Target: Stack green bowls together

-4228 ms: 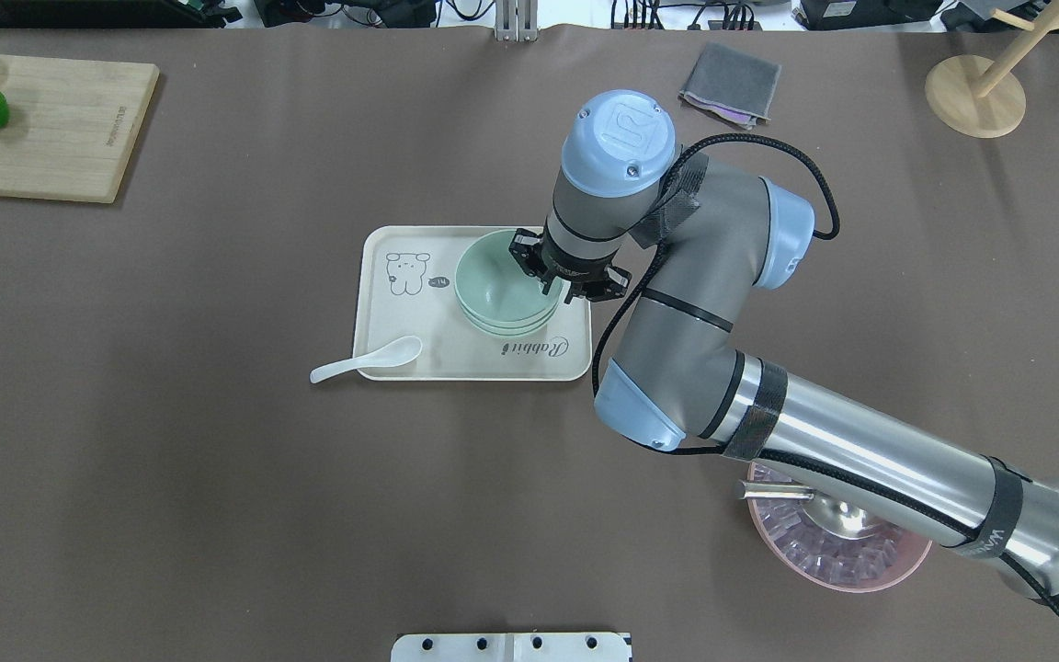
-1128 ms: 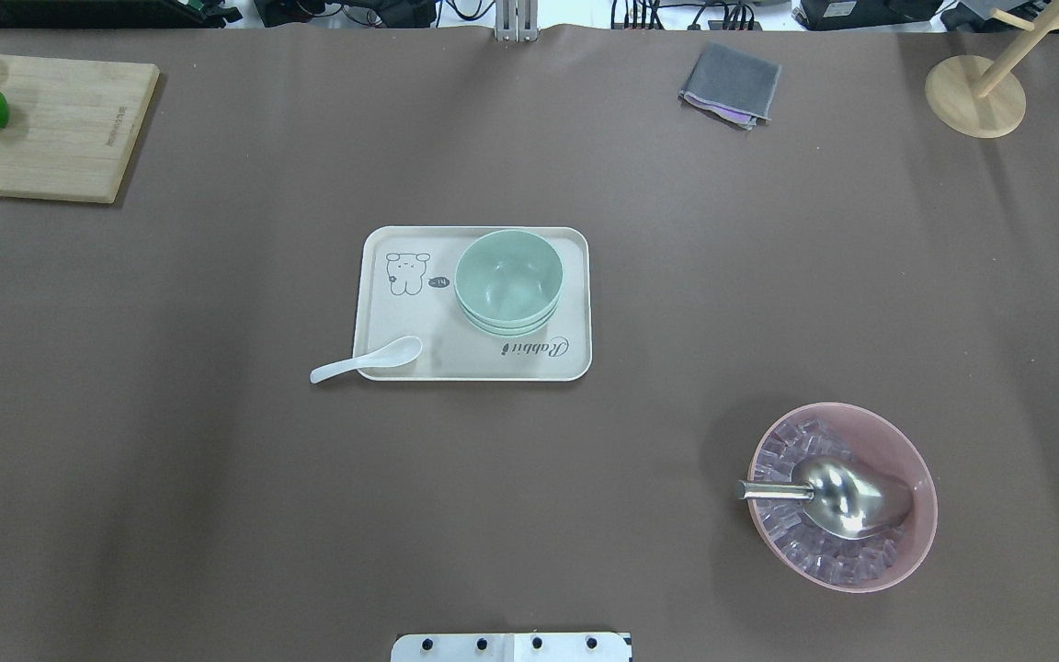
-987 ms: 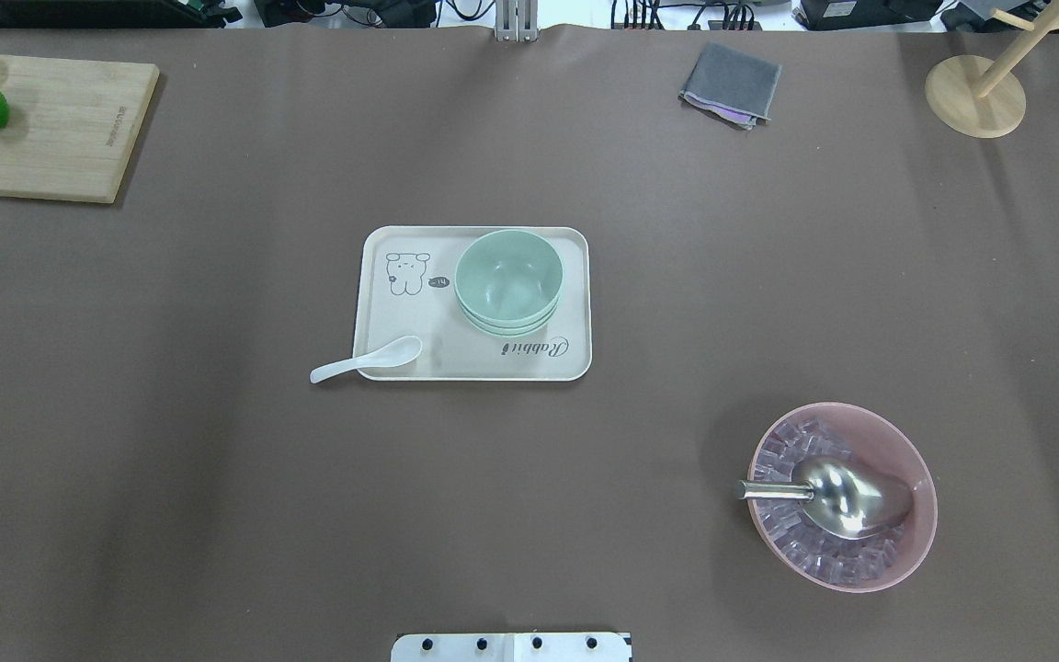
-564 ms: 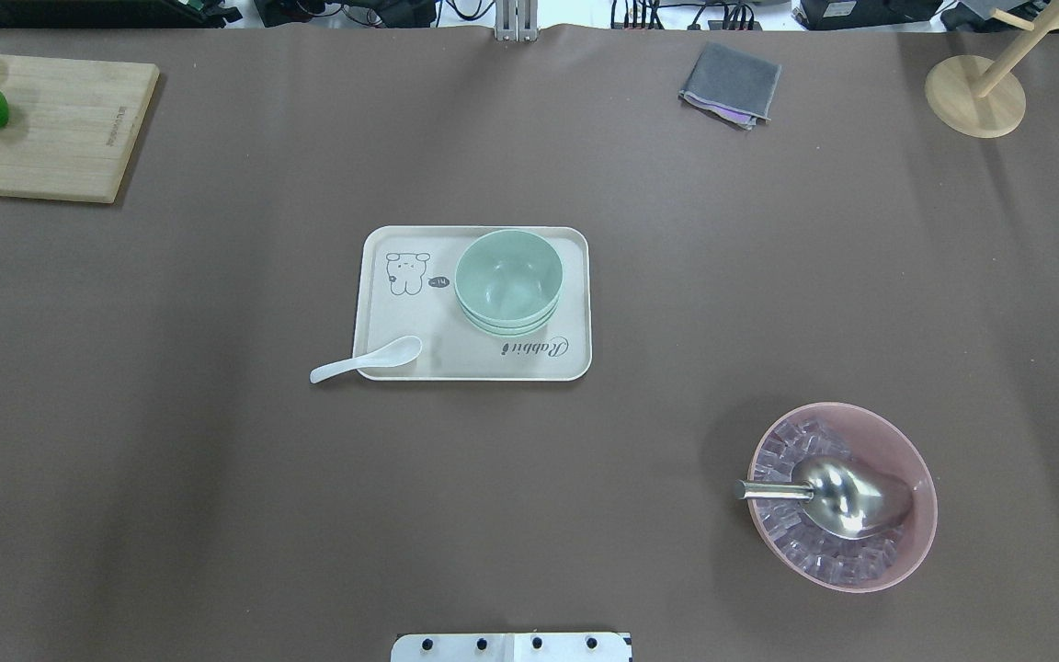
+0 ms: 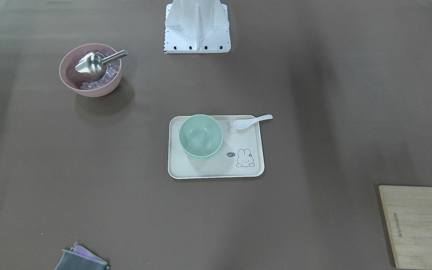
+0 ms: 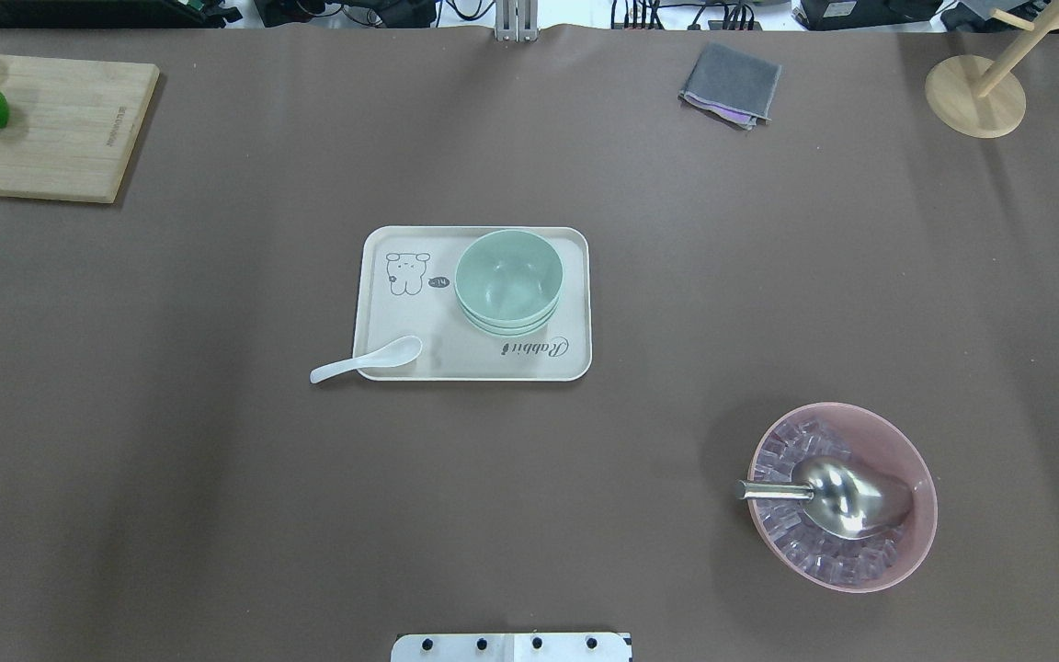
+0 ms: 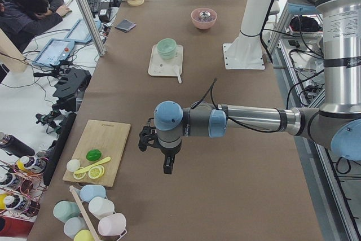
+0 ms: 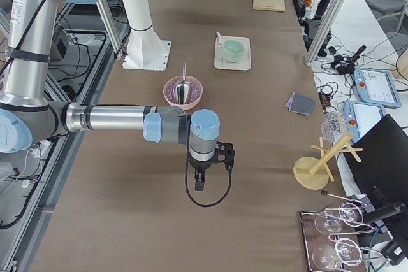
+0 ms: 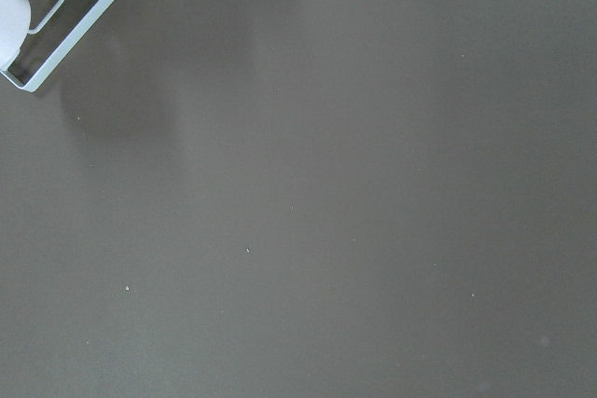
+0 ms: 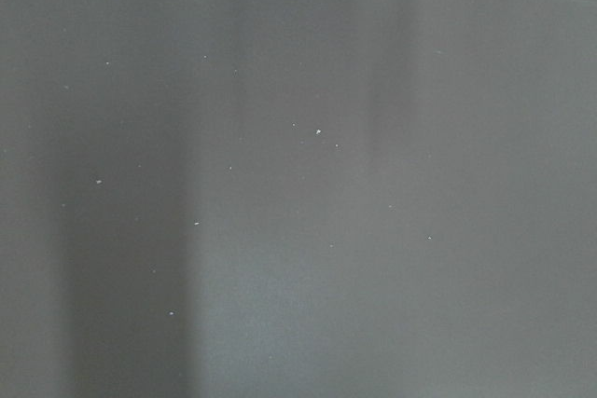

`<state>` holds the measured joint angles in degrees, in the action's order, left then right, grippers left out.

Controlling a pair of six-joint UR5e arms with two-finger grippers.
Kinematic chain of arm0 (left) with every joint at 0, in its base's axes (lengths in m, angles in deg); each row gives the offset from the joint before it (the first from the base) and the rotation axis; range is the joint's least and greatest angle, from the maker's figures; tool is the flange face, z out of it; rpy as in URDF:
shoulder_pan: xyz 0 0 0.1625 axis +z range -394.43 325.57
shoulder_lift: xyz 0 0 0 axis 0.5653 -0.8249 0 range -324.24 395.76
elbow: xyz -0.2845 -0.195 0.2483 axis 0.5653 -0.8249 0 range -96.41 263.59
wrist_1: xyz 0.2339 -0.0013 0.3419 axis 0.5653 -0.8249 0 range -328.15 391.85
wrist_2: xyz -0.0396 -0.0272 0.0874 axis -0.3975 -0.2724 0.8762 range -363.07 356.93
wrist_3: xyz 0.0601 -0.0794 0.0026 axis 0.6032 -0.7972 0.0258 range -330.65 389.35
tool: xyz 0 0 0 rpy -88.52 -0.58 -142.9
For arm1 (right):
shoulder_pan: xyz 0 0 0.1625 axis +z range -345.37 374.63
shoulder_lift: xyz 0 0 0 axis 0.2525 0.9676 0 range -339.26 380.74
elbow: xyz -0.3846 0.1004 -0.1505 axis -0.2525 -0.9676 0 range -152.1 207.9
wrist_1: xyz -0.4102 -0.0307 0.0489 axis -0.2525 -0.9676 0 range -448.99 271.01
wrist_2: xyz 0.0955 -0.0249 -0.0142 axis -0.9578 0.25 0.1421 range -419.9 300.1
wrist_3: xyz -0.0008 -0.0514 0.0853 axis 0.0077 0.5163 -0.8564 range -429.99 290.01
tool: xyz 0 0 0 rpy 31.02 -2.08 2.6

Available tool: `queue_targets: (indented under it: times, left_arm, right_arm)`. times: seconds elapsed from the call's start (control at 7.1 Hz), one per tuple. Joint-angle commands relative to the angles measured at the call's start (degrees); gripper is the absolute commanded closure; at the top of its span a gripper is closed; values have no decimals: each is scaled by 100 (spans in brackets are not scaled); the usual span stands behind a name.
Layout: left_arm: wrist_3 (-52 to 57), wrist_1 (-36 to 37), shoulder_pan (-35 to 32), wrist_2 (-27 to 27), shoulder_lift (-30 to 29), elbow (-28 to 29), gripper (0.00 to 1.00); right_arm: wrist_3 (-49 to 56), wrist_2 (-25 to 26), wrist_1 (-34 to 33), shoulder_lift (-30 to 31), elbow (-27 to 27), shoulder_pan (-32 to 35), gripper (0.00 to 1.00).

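The green bowls [image 6: 508, 276] sit nested in one stack on the right part of the cream tray [image 6: 401, 317], mid table. The stack also shows in the front-facing view [image 5: 201, 135] and both side views [image 7: 167, 47] [image 8: 233, 49]. Neither gripper is near it. My left gripper [image 7: 167, 166] hangs over bare table by the cutting board end. My right gripper [image 8: 199, 185] hangs over bare table past the pink bowl. Both show only in the side views, so I cannot tell whether they are open or shut. The right wrist view shows only brown table; the left also shows pale cups in a white rack and the edge of the board.
A white spoon [image 6: 364, 359] lies across the tray's front left corner. A pink bowl [image 6: 906, 439] with ice and a metal scoop [image 6: 837, 496] stands front right. A cutting board [image 6: 51, 129] with fruit, a grey cloth [image 6: 730, 85] and a wooden stand [image 6: 974, 97] lie along the far side.
About four seconds ago my right arm reached over the bowl stack; it has since drawn back out of the overhead view. The stack has not moved in the last second.
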<state>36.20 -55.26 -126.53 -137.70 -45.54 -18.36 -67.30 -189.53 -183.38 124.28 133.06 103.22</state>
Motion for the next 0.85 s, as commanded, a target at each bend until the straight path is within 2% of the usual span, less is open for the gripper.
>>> queue_targets:
  times: [0.0,0.7]
  left_arm:
    - [0,-8,0,7,0,26,2]
    - [0,-17,0,16,9,-27,2]
  right_arm:
    - [12,-1,-9,9,-13,0,0]
    - [12,-10,-9,26,-4,0,0]
